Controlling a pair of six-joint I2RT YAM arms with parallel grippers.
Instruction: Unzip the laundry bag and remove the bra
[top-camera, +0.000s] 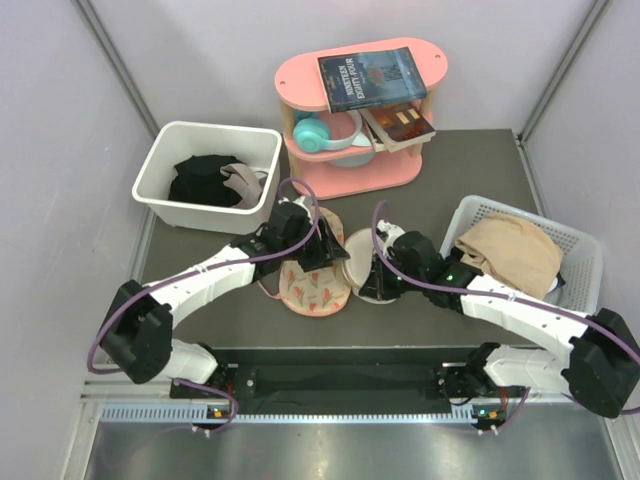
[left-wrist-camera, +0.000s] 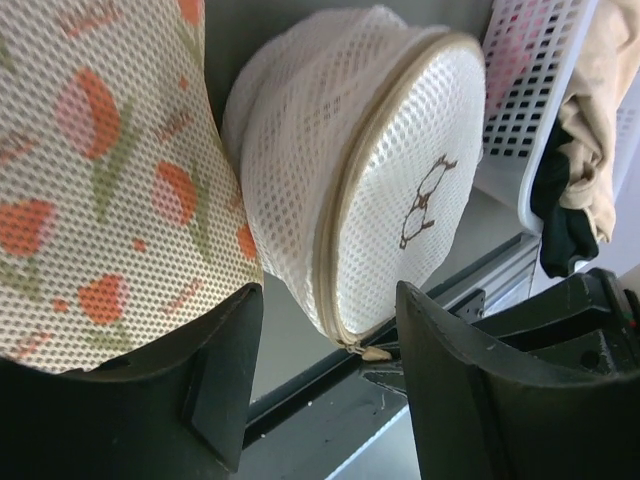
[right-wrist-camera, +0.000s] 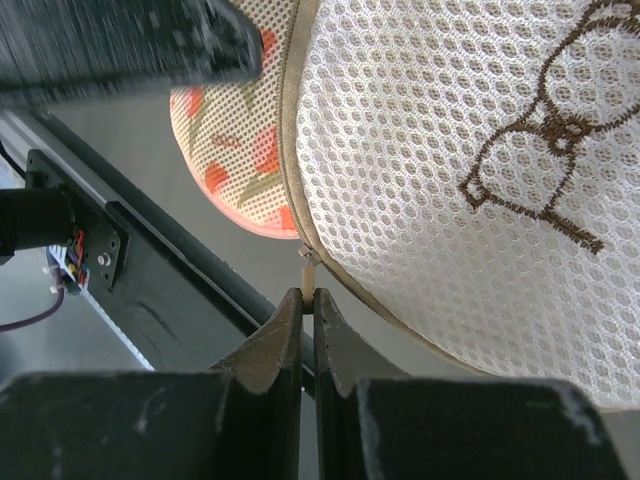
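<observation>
Pinching the zip pull (right-wrist-camera: 309, 262), your right pincer (right-wrist-camera: 308, 300) holds the laundry bag (right-wrist-camera: 450, 150), tilted on the surface (top-camera: 480, 170) beside the floral piece (left-wrist-camera: 110, 180); your left pincer (left-wrist-camera: 325, 360) gapes open nearby.

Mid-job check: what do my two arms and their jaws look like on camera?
The left arm and right arm both have white link shells, chunky black joint housings and a purple cable looping alongside. The jaws are plain matte black, thick and wedge-shaped in the wrist views. No readable markings show.
</observation>
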